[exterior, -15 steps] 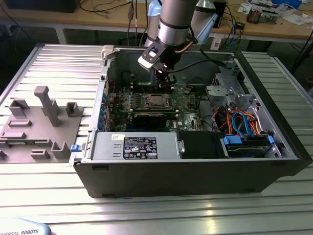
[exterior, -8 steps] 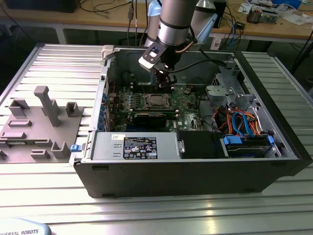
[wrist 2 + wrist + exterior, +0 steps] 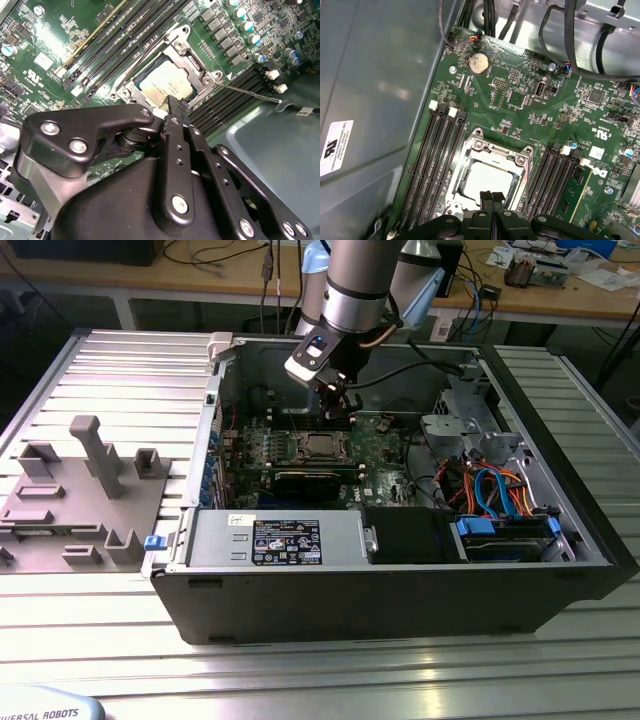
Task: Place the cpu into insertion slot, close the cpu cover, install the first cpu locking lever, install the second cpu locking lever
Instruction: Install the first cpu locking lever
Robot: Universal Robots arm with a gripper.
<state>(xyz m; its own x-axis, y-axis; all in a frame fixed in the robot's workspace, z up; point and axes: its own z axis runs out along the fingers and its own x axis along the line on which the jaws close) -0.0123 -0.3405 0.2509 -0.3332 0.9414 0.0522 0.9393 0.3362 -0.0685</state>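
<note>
The cpu [image 3: 167, 86] lies flat in its socket on the green motherboard [image 3: 520, 100], its silvery top showing as a small square [image 3: 322, 446] in the exterior view. The cpu cover [image 3: 197, 60] is a silvery frame lying down around the chip, and it appears in the first wrist view as well [image 3: 492, 150]. A thin wire locking lever [image 3: 250, 93] sticks out sideways from the socket's corner, away from the frame. My gripper [image 3: 172, 104] hangs just above the socket's edge with its fingers shut together and nothing between them [image 3: 492, 195]. In the exterior view the gripper [image 3: 338, 400] hovers over the board.
Black memory slots [image 3: 437, 165] flank the socket on both sides. The open computer case [image 3: 400, 590] walls in the board, with cables and drive bays [image 3: 500, 500] at the exterior view's right. A grey fixture block [image 3: 90, 490] sits on the table at the exterior view's left.
</note>
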